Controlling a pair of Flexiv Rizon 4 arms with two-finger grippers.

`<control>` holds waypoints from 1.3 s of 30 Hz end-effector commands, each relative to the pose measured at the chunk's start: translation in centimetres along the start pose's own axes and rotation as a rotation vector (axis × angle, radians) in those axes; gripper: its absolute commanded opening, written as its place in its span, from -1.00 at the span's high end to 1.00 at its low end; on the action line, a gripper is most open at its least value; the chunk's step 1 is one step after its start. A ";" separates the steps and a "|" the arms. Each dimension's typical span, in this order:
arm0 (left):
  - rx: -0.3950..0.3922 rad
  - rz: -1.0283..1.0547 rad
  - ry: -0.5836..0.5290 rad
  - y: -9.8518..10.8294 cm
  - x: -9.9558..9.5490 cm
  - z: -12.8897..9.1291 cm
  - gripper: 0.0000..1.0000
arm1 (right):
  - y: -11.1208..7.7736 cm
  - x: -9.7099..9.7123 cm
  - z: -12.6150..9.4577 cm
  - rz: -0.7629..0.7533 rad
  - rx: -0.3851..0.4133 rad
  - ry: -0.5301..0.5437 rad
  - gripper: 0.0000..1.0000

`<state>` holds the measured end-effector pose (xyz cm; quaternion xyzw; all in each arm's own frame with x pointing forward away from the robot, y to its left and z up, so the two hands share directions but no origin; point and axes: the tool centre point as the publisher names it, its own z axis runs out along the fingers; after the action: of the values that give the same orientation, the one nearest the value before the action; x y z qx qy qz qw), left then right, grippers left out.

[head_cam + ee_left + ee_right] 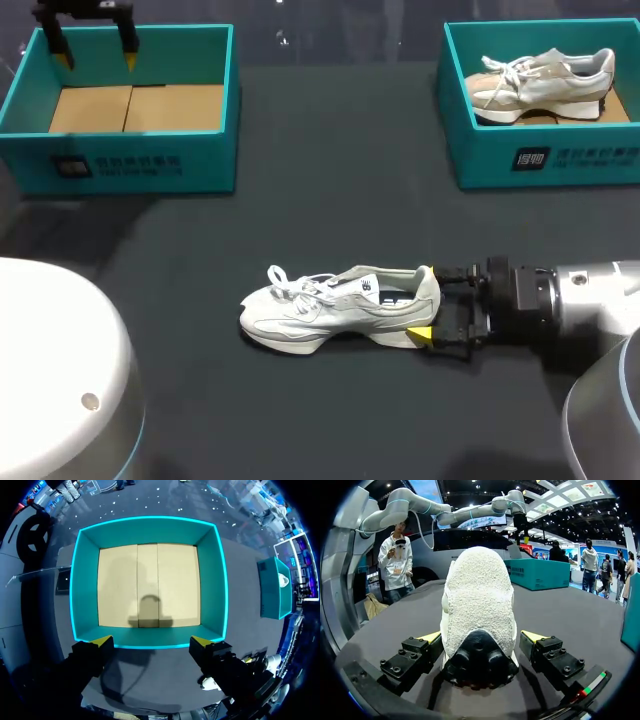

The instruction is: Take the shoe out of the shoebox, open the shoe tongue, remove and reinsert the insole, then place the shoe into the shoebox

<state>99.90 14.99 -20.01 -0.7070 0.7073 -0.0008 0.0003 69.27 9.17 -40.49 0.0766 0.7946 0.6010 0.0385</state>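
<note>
A pale grey sneaker [320, 305] stands on its sole on the dark table, toe to the left and heel to the right. My right gripper [425, 303] is at the heel, open, with one yellow-tipped finger on each side. In the right wrist view the heel [477, 595] sits between the fingertips [431, 637], and a gap shows at the other tip. My left gripper [97, 58] hangs open above the empty teal shoebox [130, 160] at the back left. The left wrist view looks straight down past the left gripper [151, 641] into that box [150, 530], where only its cardboard floor shows.
A second teal shoebox [540, 150] at the back right holds another pale sneaker [545, 82]. A white rounded robot part [50, 370] covers the front left corner. Dark table stretches between the two boxes and the shoe.
</note>
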 end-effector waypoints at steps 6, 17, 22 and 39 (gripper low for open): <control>-0.001 0.000 0.000 0.0 0.0 0.0 -1.00 | -0.2 -0.1 1.1 0.003 0.002 0.017 -1.00; -0.001 0.000 0.000 0.0 0.0 0.0 -1.00 | 0.1 0.0 1.6 -0.020 -0.012 0.034 -1.00; -0.001 0.000 0.000 0.0 0.0 0.0 -1.00 | 0.2 0.0 1.7 -0.024 -0.009 0.046 -1.00; -0.001 0.000 0.000 0.0 0.0 0.0 -1.00 | -0.1 -0.4 1.2 -0.022 0.026 0.075 1.00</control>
<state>99.90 14.99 -20.01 -0.7070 0.7072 -0.0008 0.0003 69.55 10.55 -41.01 0.0454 0.8009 0.5969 0.0153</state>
